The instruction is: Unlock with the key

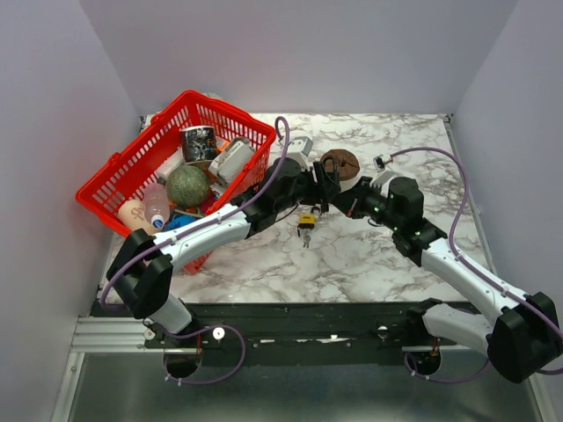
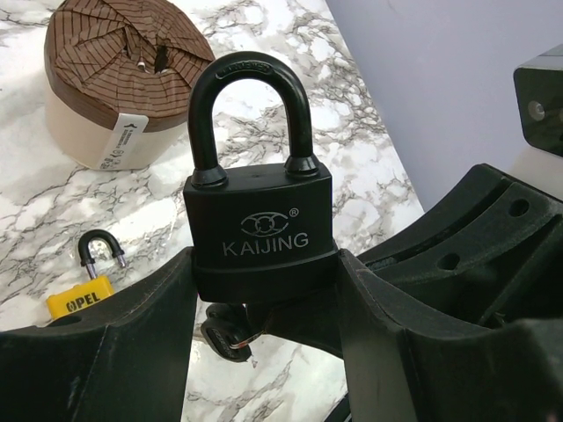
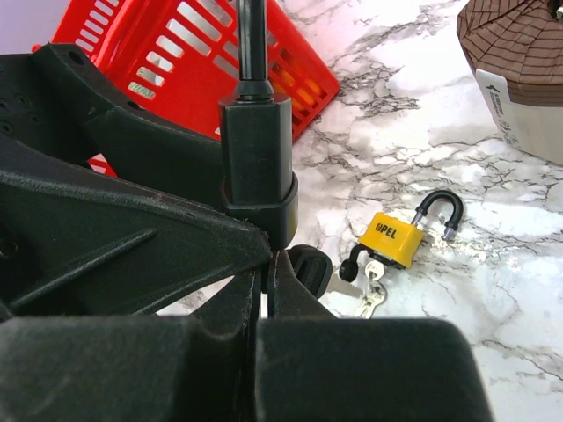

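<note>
My left gripper is shut on the body of the black padlock, marked KAIJING, and holds it upright above the table with its shackle closed. The padlock shows edge-on in the right wrist view. My right gripper is shut right under the padlock's bottom, with only a thin slit between the fingers. What it pinches is mostly hidden. A black key head on a small ring hangs beside its fingertips, and also shows in the left wrist view. In the top view both grippers meet at the table's middle.
A yellow padlock with its own silvery keys lies on the marble table just below the grippers. A round white container with a brown lid stands behind. A red basket full of items sits at the left.
</note>
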Action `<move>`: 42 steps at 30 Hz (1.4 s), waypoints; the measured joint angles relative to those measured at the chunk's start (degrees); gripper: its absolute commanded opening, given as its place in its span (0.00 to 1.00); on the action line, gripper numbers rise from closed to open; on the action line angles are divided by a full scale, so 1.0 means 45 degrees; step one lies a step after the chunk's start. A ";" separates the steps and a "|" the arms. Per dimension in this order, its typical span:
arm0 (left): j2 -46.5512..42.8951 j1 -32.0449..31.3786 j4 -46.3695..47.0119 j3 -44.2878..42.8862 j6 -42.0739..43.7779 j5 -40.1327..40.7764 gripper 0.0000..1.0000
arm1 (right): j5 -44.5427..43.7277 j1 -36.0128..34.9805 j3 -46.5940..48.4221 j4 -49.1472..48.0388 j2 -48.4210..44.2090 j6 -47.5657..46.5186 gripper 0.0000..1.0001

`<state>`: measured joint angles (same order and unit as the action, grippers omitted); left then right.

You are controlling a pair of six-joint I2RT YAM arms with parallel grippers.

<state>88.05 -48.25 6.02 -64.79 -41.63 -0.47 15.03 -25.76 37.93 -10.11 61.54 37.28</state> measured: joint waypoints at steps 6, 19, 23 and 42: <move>-0.0005 0.0000 0.0384 0.0117 0.0034 -0.0160 0.00 | 0.0185 0.0160 -0.0287 -0.0568 -0.0121 0.0029 0.01; -0.0034 0.0000 0.0831 0.0131 0.0345 -0.0253 0.00 | 0.0612 0.0418 -0.0520 -0.1360 -0.0204 -0.0185 0.01; -0.0243 0.0000 0.1258 0.0355 0.0374 -0.0452 0.00 | 0.1268 0.0675 -0.0520 -0.1501 -0.0369 -0.0121 0.01; -0.1379 -0.0058 0.2637 0.0889 0.0563 -0.1889 0.00 | 0.5163 0.2152 -0.0287 -0.2176 -0.1141 0.0510 0.01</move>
<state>81.84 -48.51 17.89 -60.80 -39.09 -8.97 38.26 -16.08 36.64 -19.90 56.40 39.57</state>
